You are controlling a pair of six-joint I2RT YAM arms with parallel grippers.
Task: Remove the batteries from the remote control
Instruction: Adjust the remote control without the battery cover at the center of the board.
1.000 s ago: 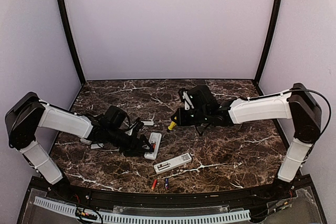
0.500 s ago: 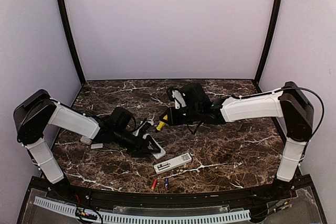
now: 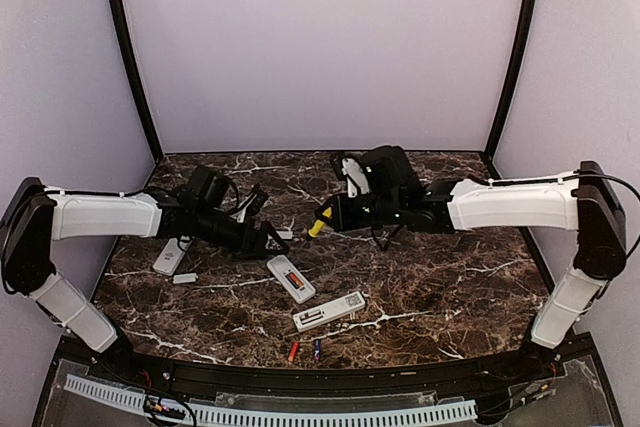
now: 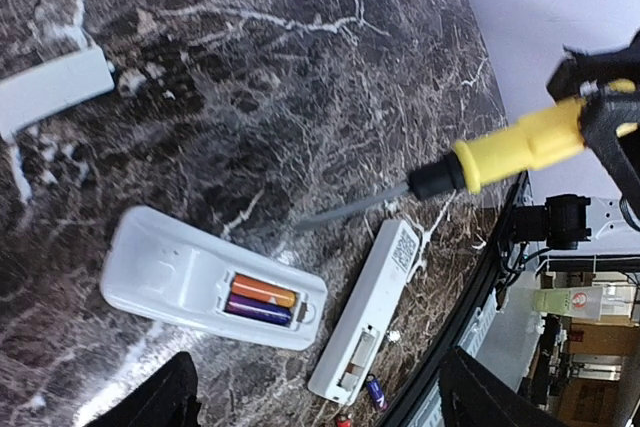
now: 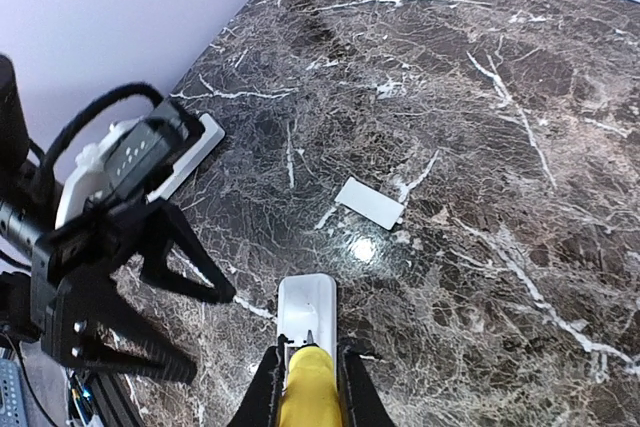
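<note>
**Top view.** The left gripper hangs over the table, left of centre. Its jaws are spread wide and hold nothing. The open remote lies just beside it, toward the near edge. A second remote lies nearer that edge, and two loose batteries sit close to the edge itself. The right gripper is pressed together on the screwdriver, whose tip points toward the left gripper.

**Left wrist view.** We see two batteries, one orange and one purple, side by side in the open remote's bay. The screwdriver tip is apart from that remote. The second remote's bay looks empty.

**Right wrist view.** The fingers pinch the yellow handle. One end of the open remote shows just past the tip, and a cover plate lies apart.

**Judgement.** The step in hand is prying out the first cell. We would lower the tip at one end of the orange cell and lever gently. The left gripper should steady the remote so it cannot slide.
</note>
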